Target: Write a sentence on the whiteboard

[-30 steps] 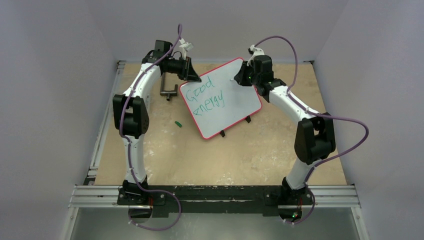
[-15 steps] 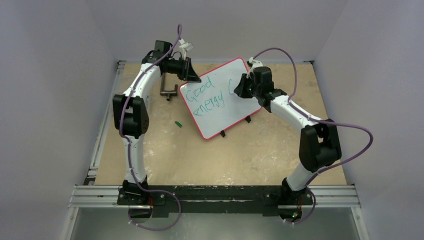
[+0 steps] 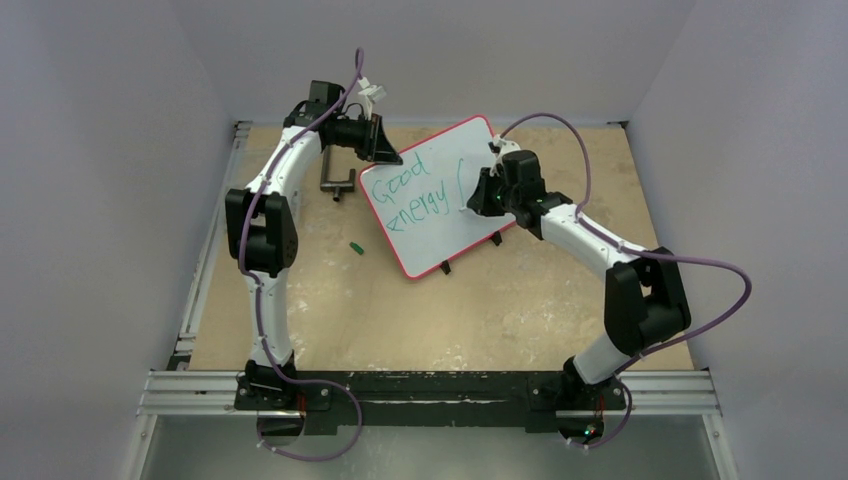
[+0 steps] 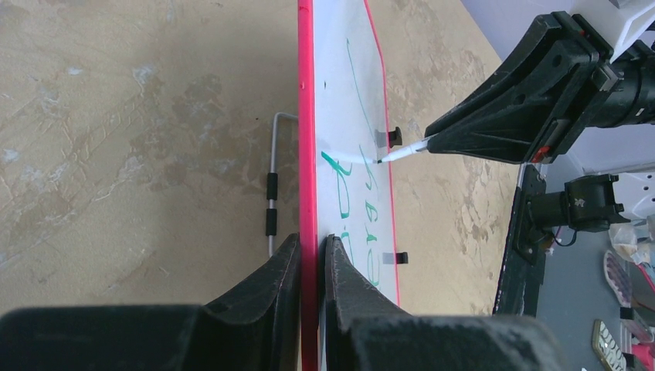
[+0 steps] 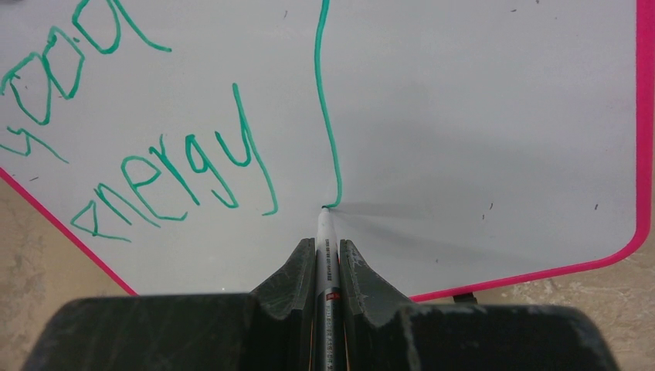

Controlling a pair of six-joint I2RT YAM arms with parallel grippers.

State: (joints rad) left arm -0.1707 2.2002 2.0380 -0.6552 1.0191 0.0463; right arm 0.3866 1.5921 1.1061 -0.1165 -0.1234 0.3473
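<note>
So the right gripper [image 5: 327, 251] is pinching a marker [image 5: 327, 228] tight between its jaws. The barrel is lying straight along the fingers, and the tip is touching the whiteboard [image 3: 445, 240] right at the bottom end of a long green stroke [image 5: 322, 116]. That stroke is sitting just right of "energy", so the sentence [image 3: 415, 200] is reading "Good energy" in two slanted lines. My read is that the stroke is starting the next word.

What matters for the next bit is that the bare white area is lying to the right of the tip in the wrist view. The board's long side is running along the same slant as the writing, up toward the far right. The right arm [image 3: 590, 235] is the one nearer that blank half. It's reaching in from its base with the elbow sticking out to the right and the wrist angling onto the board.

The left gripper [image 4: 312, 241] is clamping the red frame at the board's far-left edge, with its jaws pressing on it from both sides. The left arm [image 3: 270, 215] is arching up the left side of the table [image 3: 400, 320].

A small green thing [image 3: 355, 246] is lying on the table just left of the board. It's probably the cap, but it's too tiny to say for sure.
</note>
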